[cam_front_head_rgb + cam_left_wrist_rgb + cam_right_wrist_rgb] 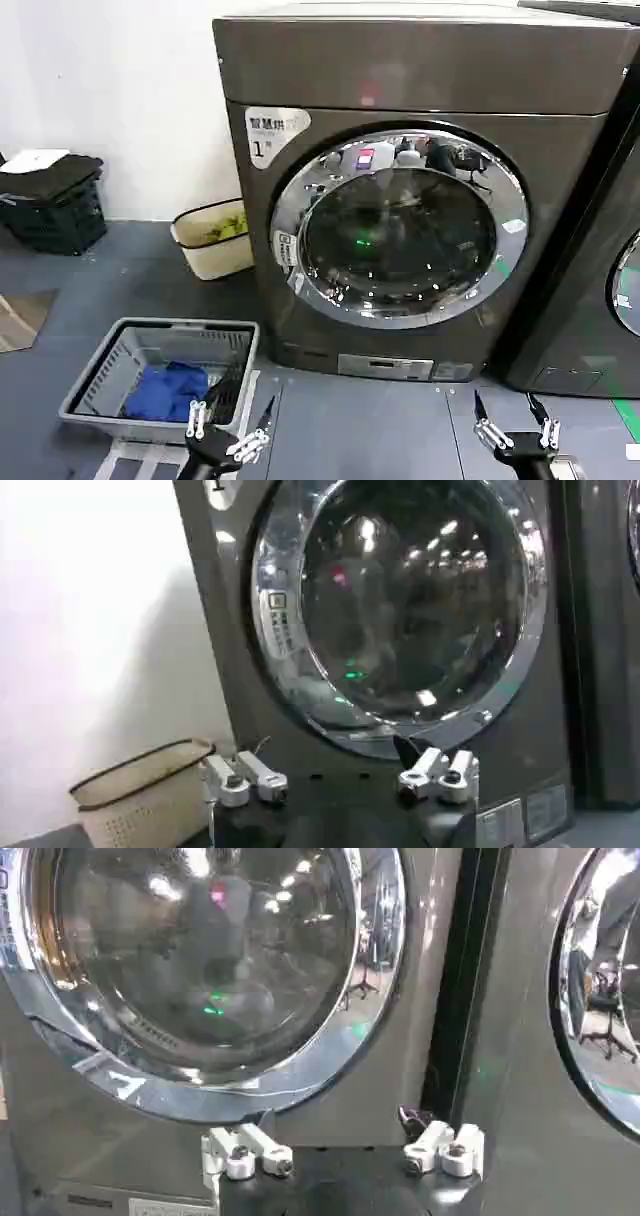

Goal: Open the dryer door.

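The dryer (pixel 420 90) is a big dark grey-brown front-loader with a white "1" sticker (pixel 270 132). Its round dryer door (pixel 398 226) has a wide chrome rim and dark glass and sits flush against the front, closed. My left gripper (pixel 232 418) hovers low near the floor, in front of the machine's left corner, open and empty. My right gripper (pixel 510 410) hovers low in front of the machine's right corner, open and empty too. The left wrist view shows the door (pixel 400 600) beyond the left gripper (pixel 330 755). The right wrist view shows the door (pixel 200 958) beyond the right gripper (pixel 330 1118).
A grey laundry basket (pixel 110 360) holding blue cloth stands on the floor at the left front. A cream bin (pixel 210 240) sits beside the dryer's left side. A black crate (pixel 55 200) stands by the wall. A second, darker machine (pixel 600 290) adjoins on the right.
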You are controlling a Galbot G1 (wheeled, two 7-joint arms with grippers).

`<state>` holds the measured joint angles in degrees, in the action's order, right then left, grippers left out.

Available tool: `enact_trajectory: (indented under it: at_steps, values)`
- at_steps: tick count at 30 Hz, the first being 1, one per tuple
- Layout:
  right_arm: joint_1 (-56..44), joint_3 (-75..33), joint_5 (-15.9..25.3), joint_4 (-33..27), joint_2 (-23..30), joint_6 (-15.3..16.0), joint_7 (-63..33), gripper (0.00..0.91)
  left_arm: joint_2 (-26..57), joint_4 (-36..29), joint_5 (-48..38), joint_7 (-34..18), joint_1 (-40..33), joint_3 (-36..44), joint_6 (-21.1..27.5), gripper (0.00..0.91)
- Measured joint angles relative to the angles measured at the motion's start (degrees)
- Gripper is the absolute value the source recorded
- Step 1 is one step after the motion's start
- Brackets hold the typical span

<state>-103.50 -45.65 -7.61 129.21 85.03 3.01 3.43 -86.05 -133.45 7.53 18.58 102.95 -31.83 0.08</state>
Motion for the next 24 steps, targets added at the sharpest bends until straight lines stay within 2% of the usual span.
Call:
enact_trajectory:
  at_steps: [14, 24]
  values:
    - [1.34, 0.54, -0.5, -0.03, -1.14, -1.91, 0.45, 0.907, 0.03, -0.86, 0.03, 0.05, 0.22, 0.06, 0.24, 0.907]
    - [4.12, 2.2, -2.49, -0.16, -4.77, -2.01, 0.41, 0.907, 0.04, -2.01, 0.15, 0.07, 1.16, 0.03, 0.22, 0.907]
